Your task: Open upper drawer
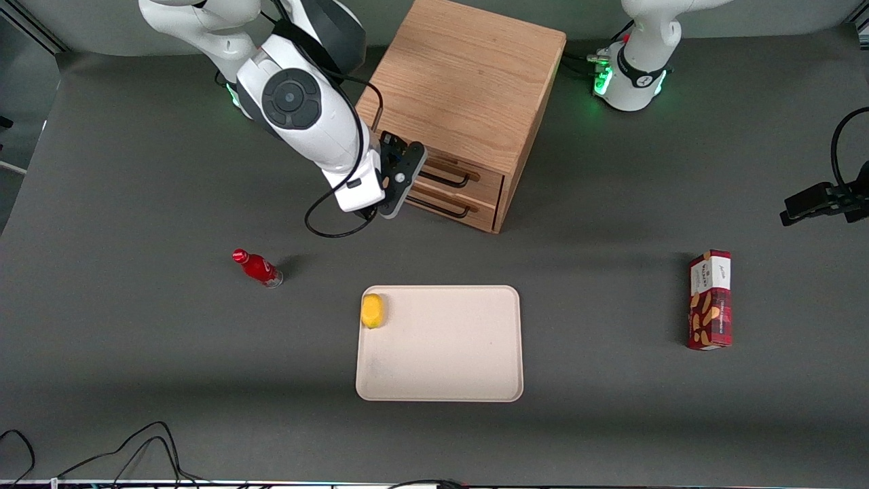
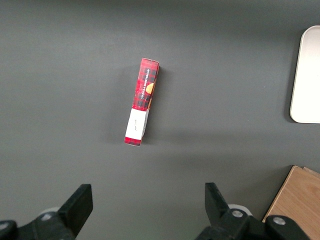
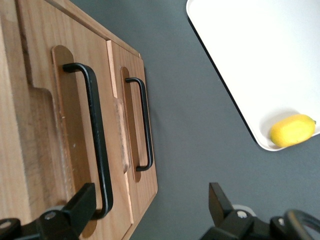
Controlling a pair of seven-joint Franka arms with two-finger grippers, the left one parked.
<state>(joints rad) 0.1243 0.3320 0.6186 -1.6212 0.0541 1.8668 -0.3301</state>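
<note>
**A:** Front view first. Nearest the camera is the tray [image 1: 441, 367], with a lemon [image 1: 372, 310] in one corner. What's around it?

**B:** A bottle [image 1: 258, 267] at ten o'clock from the tray and a box [image 1: 710, 300] at three o'clock, toward the parked arm's end. The cabinet [image 1: 468, 81] is at twelve o'clock. The upper drawer [image 1: 483, 178] is its top-row one, facing the tray, and the gripper [image 1: 400, 178] hangs just in front of it.

**A:** Is the drawer shut?

**B:** It looks flush, though the arm hides part of the front, so I'd only say probably.

**A:** And the right wrist view?

**B:** The upper drawer [image 3: 70, 125] has a light oak front, flat and wide. Its long black handle [image 3: 95, 145] stands off a shallow recess. The gripper [image 3: 150, 205] is spread wide and holds nothing. One of the fingers [image 3: 82, 202] is close beside the end of that handle.

**A:** What are the risks?

**B:** The lower drawer [image 3: 117, 75] has a matching handle right alongside, and the wide gap could close on the wrong bar. Gripping near the bar's end could also skew the pull and bind the drawer. If nothing anchors the cabinet, it might slide.

**A:** What about the left wrist view?

**B:** It shows only the box [image 2: 142, 102], a tray [image 2: 305, 75] edge and a cabinet [image 2: 297, 205] corner. No drawer shows.
</note>
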